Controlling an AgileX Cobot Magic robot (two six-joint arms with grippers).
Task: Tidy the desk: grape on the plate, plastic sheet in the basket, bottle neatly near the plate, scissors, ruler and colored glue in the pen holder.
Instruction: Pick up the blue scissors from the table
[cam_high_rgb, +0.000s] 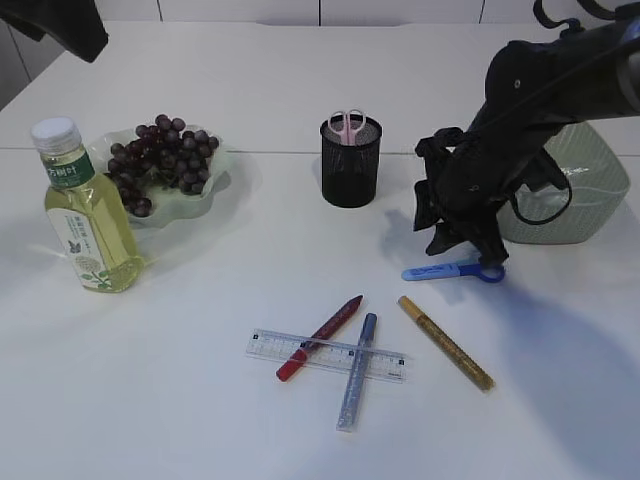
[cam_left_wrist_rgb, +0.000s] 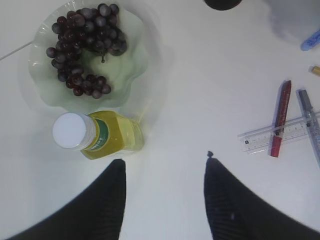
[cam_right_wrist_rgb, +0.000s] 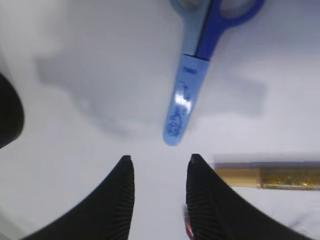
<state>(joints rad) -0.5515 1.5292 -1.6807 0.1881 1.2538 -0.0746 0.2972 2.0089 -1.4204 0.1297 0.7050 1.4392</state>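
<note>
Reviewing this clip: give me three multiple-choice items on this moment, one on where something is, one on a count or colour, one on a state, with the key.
1. Where do the grapes lie?
A. On the plate
B. In the basket
C. Beside the ruler

2. How many glue pens lie on the table?
A. One
B. Three
C. Five

3. What is the right gripper doing?
A. Clamped on the bottle
B. Open and empty over the blue scissors
C. Shut on a pen

Key: 1 A, the bunch fills the green plate. 2 B, red, silver-blue and gold pens show. 3 B, the wrist view shows an empty gap between the fingers, the scissors lying beyond them.
</note>
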